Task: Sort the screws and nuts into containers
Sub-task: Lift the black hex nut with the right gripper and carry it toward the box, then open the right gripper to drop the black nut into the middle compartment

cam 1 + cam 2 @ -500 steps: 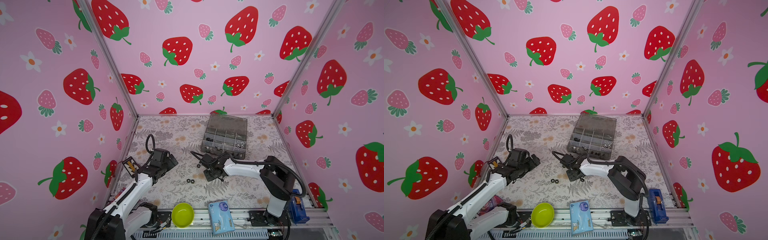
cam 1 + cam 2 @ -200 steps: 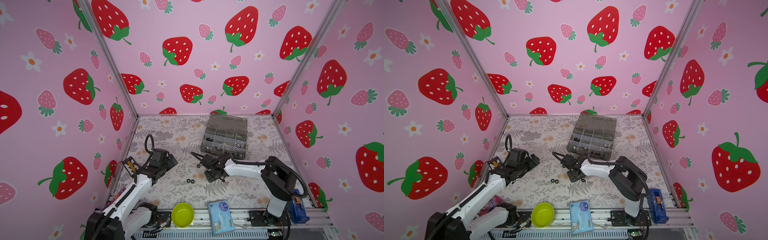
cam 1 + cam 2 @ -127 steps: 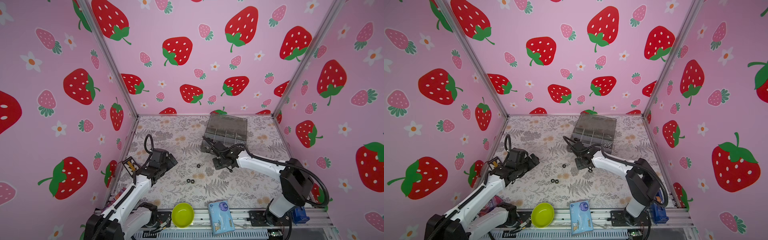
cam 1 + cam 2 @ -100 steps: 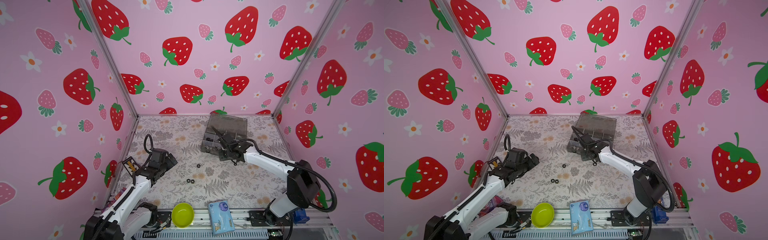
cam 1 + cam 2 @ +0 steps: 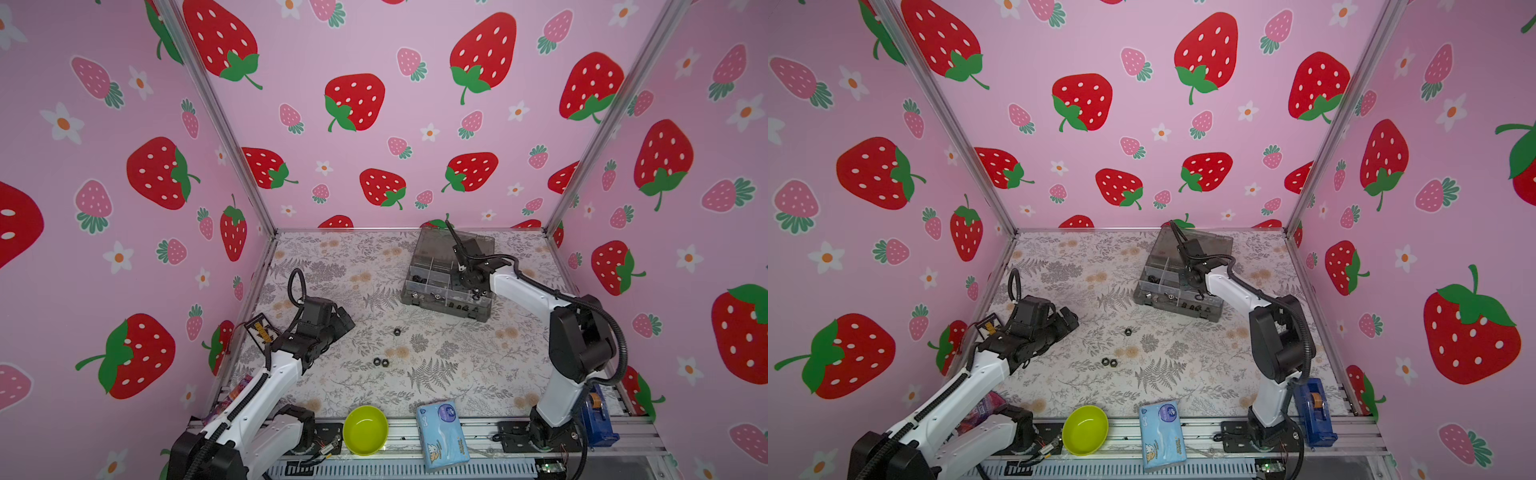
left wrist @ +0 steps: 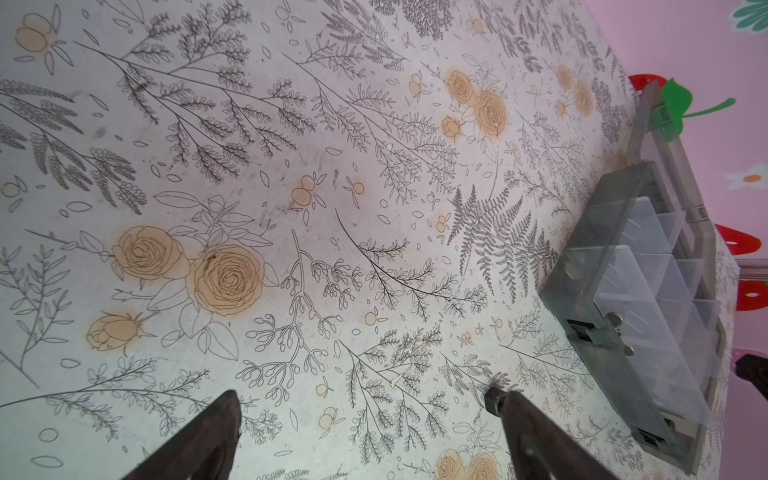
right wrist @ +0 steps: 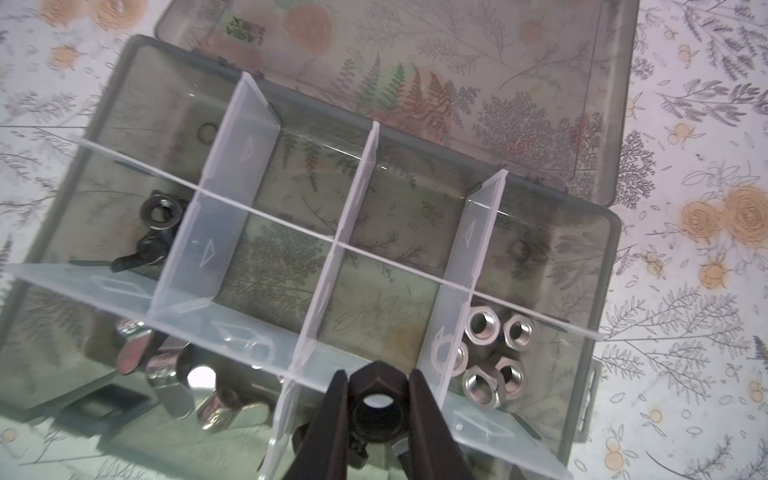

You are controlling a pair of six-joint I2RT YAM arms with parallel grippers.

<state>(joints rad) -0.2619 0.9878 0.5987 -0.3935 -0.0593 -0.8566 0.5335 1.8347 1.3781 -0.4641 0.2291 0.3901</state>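
Three loose black nuts (image 5: 397,331) lie on open mat (image 5: 436,374), well in front of the organizer box (image 5: 440,308). Left gripper (image 5: 343,321), jaws spread wide, well left of box. Right gripper (image 7: 377,376) over box's front row pinches a black hex nut (image 7: 376,409) above a divider (image 7: 232,336) edge.

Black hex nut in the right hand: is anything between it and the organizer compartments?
Nothing visible blocks it. The right hand holds the black hex nut over the organizer box, whose lid lies folded back. Only the clear divider walls are near; the nut appears between two, beside the silver hex nuts.
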